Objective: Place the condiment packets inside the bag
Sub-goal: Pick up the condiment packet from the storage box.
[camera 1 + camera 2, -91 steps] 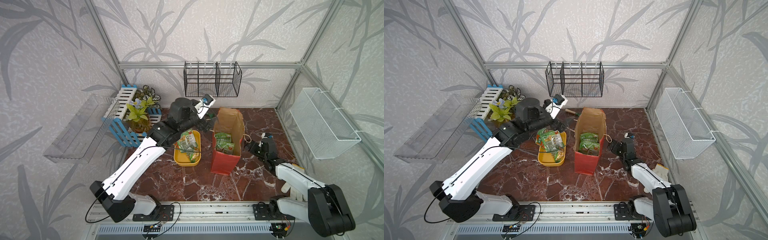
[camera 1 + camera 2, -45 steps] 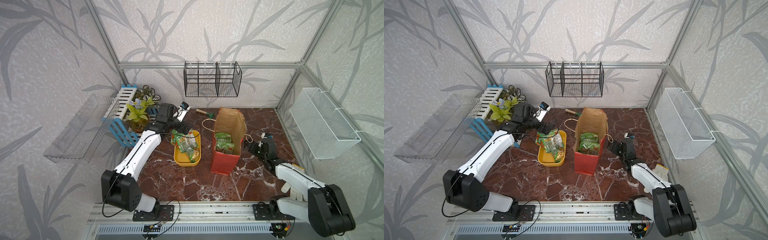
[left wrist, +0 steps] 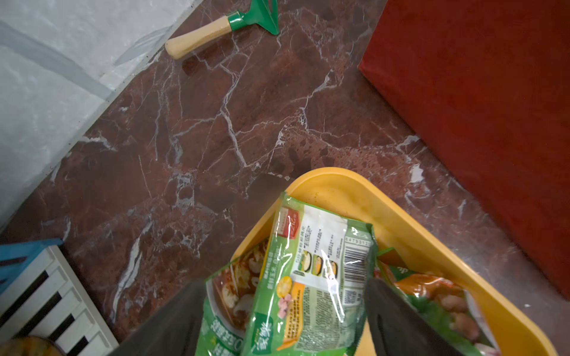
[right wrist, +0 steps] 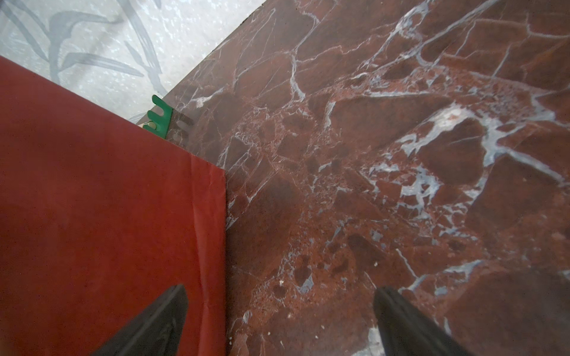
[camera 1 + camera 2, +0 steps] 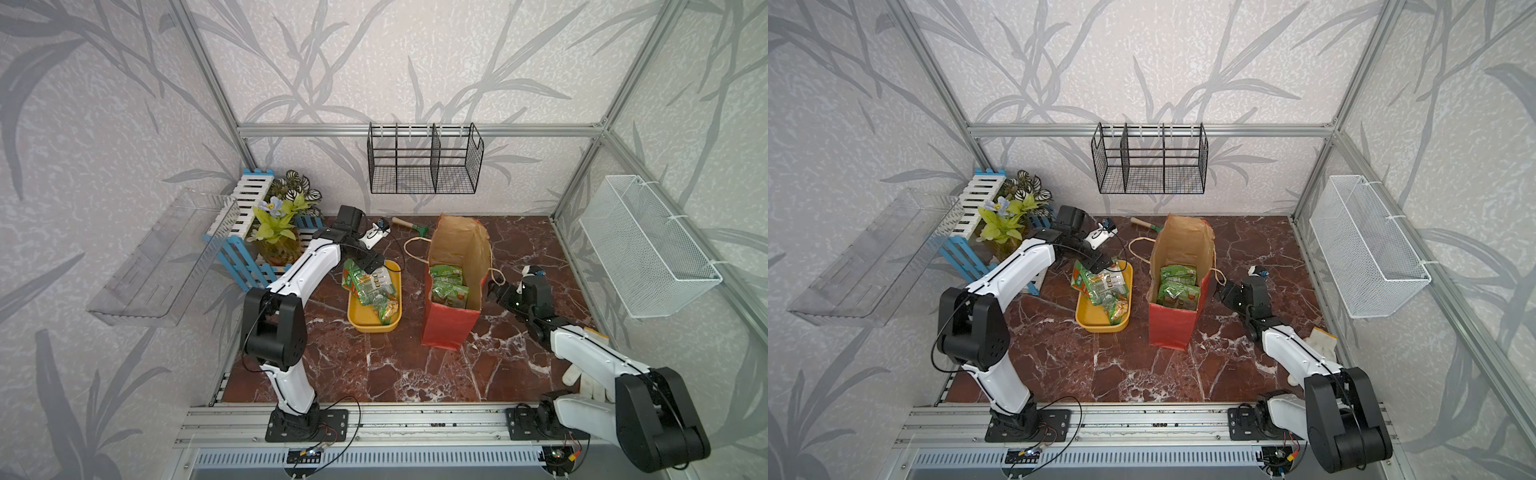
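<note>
Several green and orange condiment packets lie piled in a yellow tray. My left gripper is down over the pile's far end, open, with one finger on each side of the top packet. The red bag stands upright just right of the tray, its brown mouth wide, with two packets inside. My right gripper is open and empty beside the bag's right wall, apart from it.
A green hand rake lies behind the bag near the back wall. A blue-and-white crate with plants stands left of the tray. A white glove lies at the front right. Wire baskets hang on the back and right walls.
My left arm swung down and back from above the tray, and its gripper now sits low over the packets with the jaws slightly narrower. The right arm has not moved.
</note>
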Tool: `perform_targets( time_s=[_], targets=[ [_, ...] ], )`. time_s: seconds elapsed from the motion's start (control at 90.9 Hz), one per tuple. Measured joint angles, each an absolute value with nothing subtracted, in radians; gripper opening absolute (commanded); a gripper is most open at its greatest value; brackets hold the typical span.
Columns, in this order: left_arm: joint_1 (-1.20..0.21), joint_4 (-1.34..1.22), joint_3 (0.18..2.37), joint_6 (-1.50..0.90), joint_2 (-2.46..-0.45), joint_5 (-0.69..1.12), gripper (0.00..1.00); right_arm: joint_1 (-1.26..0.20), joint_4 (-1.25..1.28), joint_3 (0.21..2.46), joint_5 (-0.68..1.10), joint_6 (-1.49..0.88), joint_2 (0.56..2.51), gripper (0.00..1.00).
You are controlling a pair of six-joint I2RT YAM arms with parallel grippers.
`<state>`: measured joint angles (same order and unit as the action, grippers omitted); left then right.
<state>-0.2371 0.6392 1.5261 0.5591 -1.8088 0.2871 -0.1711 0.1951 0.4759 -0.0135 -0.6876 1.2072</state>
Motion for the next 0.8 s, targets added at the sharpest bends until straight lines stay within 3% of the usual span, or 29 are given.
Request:
perform_targets(
  time_s=[0.11, 0.363, 0.605, 0.803],
  targets=[
    [-0.237, 0.693, 1.584, 0.603, -1.877, 0.269, 0.7, -0.171, 0.195, 0.476, -0.013, -0.688, 1.208, 0.99],
    [-0.236, 0.755, 1.581, 0.663, -1.904, 0.246, 0.69, -0.171, 0.195, 0.476, -0.013, -0.688, 1.211, 0.99],
    [-0.236, 0.755, 1.564, 0.69, -1.911, 0.205, 0.6, -0.171, 0.195, 0.476, -0.008, -0.688, 1.214, 0.99],
    [-0.236, 0.752, 1.563, 0.704, -1.939, 0.178, 0.37, -0.171, 0.195, 0.476, -0.007, -0.688, 1.214, 0.99]
  ],
)
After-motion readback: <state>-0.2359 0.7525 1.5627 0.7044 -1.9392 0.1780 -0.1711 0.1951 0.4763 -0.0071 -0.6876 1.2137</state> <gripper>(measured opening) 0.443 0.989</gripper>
